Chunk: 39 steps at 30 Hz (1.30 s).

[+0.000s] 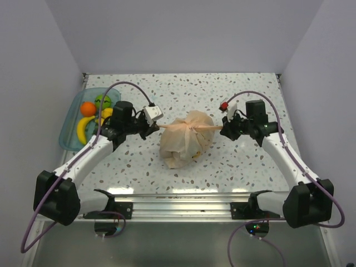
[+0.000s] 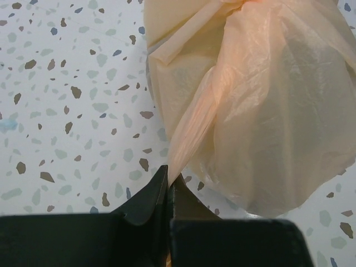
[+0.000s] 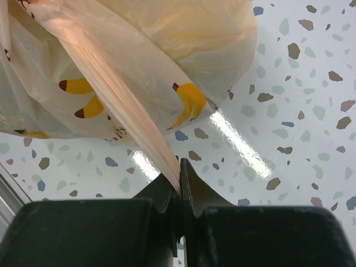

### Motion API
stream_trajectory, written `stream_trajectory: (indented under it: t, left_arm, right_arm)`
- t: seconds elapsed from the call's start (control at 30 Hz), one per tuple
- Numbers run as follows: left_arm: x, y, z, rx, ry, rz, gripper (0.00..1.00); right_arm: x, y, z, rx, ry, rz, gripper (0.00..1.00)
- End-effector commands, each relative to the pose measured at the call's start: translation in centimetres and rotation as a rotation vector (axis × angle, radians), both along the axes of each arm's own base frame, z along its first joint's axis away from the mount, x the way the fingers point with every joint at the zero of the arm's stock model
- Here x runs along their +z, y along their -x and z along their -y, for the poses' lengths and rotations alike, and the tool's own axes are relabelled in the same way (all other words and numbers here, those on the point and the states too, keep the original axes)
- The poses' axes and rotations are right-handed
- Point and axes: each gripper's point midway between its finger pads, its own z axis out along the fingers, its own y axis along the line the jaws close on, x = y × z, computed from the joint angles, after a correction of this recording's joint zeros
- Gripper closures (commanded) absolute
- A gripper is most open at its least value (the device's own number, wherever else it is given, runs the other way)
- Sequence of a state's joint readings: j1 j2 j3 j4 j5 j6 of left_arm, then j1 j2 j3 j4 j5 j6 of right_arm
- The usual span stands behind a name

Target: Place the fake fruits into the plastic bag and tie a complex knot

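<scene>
The peach-orange plastic bag [image 1: 183, 143] sits bulging in the middle of the table, its handles drawn out sideways from a twisted knot [image 1: 191, 127] at its neck. My left gripper [image 1: 151, 128] is shut on the left handle tail [image 2: 192, 125], pulled taut. My right gripper [image 1: 223, 129] is shut on the right handle tail [image 3: 119, 94], also taut. The bag partly fills both wrist views [image 2: 267, 105] [image 3: 183, 33], with banana print showing. An orange [image 1: 87, 108], a green ball [image 1: 102, 102] and yellow bananas [image 1: 83, 129] lie in the tray at left.
A clear blue plastic tray [image 1: 68, 127] stands at the left edge of the speckled table, beside my left arm. Grey walls close the table at the back and sides. A metal rail [image 1: 183, 206] runs along the near edge.
</scene>
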<state>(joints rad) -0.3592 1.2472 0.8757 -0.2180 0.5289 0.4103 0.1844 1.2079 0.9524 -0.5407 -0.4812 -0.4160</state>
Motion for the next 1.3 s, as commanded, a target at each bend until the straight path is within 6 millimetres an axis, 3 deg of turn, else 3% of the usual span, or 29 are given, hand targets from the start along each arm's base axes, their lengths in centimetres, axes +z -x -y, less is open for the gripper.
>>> stream_trajectory:
  t: [0.0, 0.17, 0.53, 0.77, 0.87, 0.9, 0.97, 1.0, 1.03, 1.1, 1.17, 1.27]
  left_arm:
    - [-2.1, -3.2, -9.4, 0.366, -0.167, -0.027, 1.00]
    - [-4.9, -3.7, -10.7, 0.409, -0.206, -0.078, 1.00]
    - [-9.4, -3.2, -11.9, 0.431, -0.284, -0.160, 1.00]
    - [-9.9, -3.3, -11.9, 0.417, -0.294, -0.161, 1.00]
    - [-6.8, -4.7, -10.3, 0.371, -0.221, -0.137, 1.00]
    - [-4.0, -6.5, -9.8, 0.376, -0.188, -0.082, 1.00]
    - [-1.5, -7.7, -9.3, 0.369, -0.162, -0.059, 1.00]
    - [1.1, -9.1, -8.9, 0.368, -0.138, -0.011, 1.00]
    - [2.1, -9.6, -8.5, 0.357, -0.124, 0.007, 1.00]
    - [4.1, -10.7, -7.4, 0.331, -0.101, 0.035, 1.00]
    - [4.4, -10.5, -5.5, 0.273, -0.104, 0.033, 1.00]
    - [5.2, -10.1, -2.0, 0.181, -0.053, 0.047, 1.00]
  right_arm:
    - [-2.0, -2.2, 9.7, -0.339, 0.245, -0.014, 1.00]
    - [-5.3, -2.9, 12.9, -0.396, 0.306, -0.069, 1.00]
    - [-8.8, -3.8, 17.0, -0.464, 0.363, -0.119, 1.00]
    - [-9.7, -4.2, 18.4, -0.483, 0.376, -0.131, 1.00]
    - [-8.1, -5.4, 17.8, -0.475, 0.334, -0.122, 1.00]
    - [-5.8, -7.1, 17.8, -0.487, 0.310, -0.080, 1.00]
    - [-4.2, -8.1, 17.3, -0.478, 0.269, -0.085, 1.00]
    - [-1.8, -9.6, 17.2, -0.481, 0.250, -0.034, 1.00]
    - [-1.2, -9.7, 16.6, -0.478, 0.220, -0.051, 1.00]
    - [1.1, -11.0, 14.4, -0.430, 0.150, -0.033, 1.00]
    - [1.8, -10.9, 12.5, -0.392, 0.119, -0.052, 1.00]
    - [3.2, -10.8, 7.4, -0.282, 0.044, -0.038, 1.00]
